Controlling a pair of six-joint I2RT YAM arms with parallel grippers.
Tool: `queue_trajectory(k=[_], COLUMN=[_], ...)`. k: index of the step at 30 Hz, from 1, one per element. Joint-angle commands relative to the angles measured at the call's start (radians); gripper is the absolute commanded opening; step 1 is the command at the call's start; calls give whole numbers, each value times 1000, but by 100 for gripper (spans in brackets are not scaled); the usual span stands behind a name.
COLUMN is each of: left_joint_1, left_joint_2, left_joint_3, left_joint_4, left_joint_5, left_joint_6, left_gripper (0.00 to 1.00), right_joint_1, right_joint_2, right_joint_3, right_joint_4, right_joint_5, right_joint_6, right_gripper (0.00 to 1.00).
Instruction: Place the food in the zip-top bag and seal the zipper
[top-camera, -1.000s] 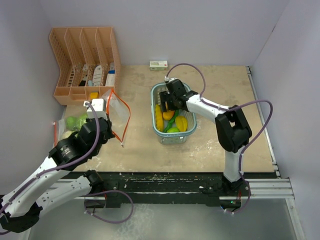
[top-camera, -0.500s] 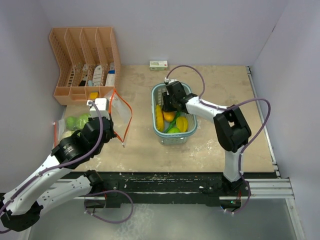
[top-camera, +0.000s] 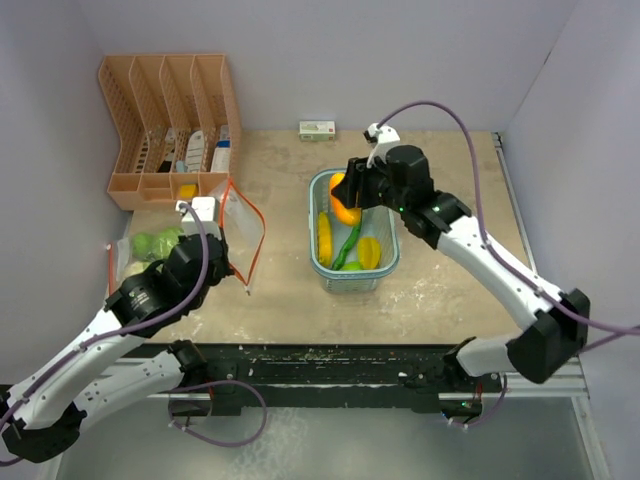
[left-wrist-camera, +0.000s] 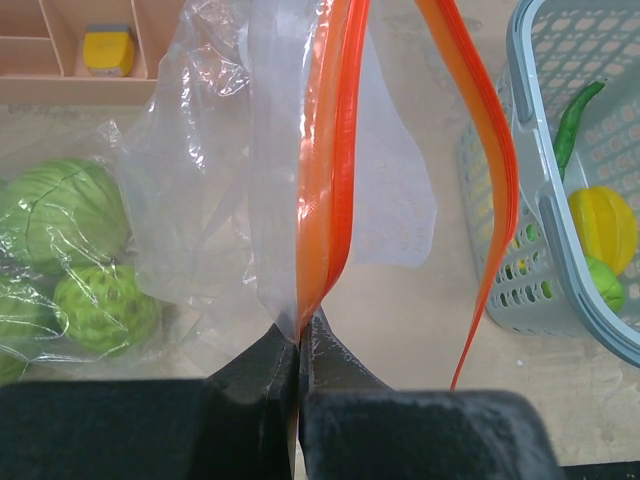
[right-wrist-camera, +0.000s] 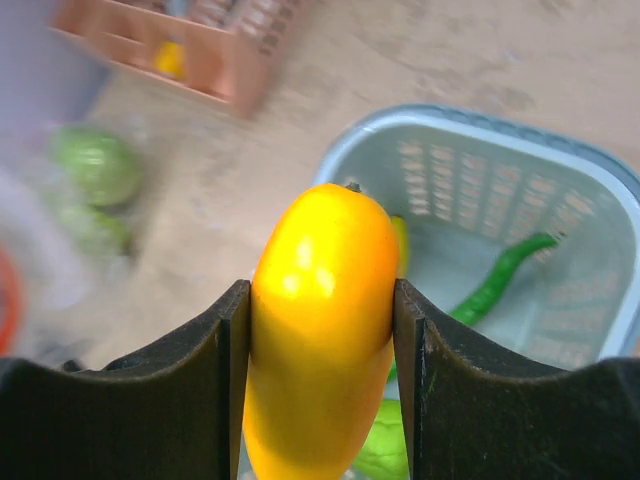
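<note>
Food is split between three places. The right fingers (top-camera: 348, 192) are clamped on a smooth orange-yellow fruit (right-wrist-camera: 320, 330), one on each side of it, holding it in the air over the far left part of a pale blue basket (top-camera: 386, 268). In the basket beneath lie a thin green chili (right-wrist-camera: 500, 280) and more yellow fruits (top-camera: 323, 235).

The left fingers (left-wrist-camera: 298, 348) are pressed together on the edge of the zip-top bag (left-wrist-camera: 200, 190), pinching one side of its orange zipper strip (left-wrist-camera: 325, 200). The other side arcs away, so the mouth stands wide. Pale-green cabbages (left-wrist-camera: 65, 210) show through the clear plastic, low on the counter (top-camera: 280, 290) at the left.

Behind the bag stands an orange slotted rack (top-camera: 170, 130). A small white-and-green box (top-camera: 317, 128) lies at the far edge.
</note>
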Motion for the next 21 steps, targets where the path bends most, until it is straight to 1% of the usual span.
queue_trajectory(k=[1,4,6,10,13,16,21], left_joint_1=[3,4,3,3,4,3,4], left_joint_2=[3,8,16,27,30,27,11], left_joint_3=[3,5,8,11,9,3,-21], left_joint_4=[50,62,67,80,97,118,188], left_joint_5=[19,42,60,90,112,127,178], left_joint_6=[-3,-5,-1,-2,-4,-7,-20], left_gripper=[0,0,0,0,0,0,0], right_joint_1=[59,172,231,281,287,291,323], right_joint_2=[-107,-127,-123,-99,-61,-6,65], right_joint_3=[-20,-14,-26,-83,-116,-120,-135], right_joint_4=[82,180,286,538,677,766,803], right_joint_5=[-216,-304,-387,-462,-444,-423,-274], right_joint_6=[15,35,77,217,306,385,443], right_gripper=[21,21,21,21,21,20,18])
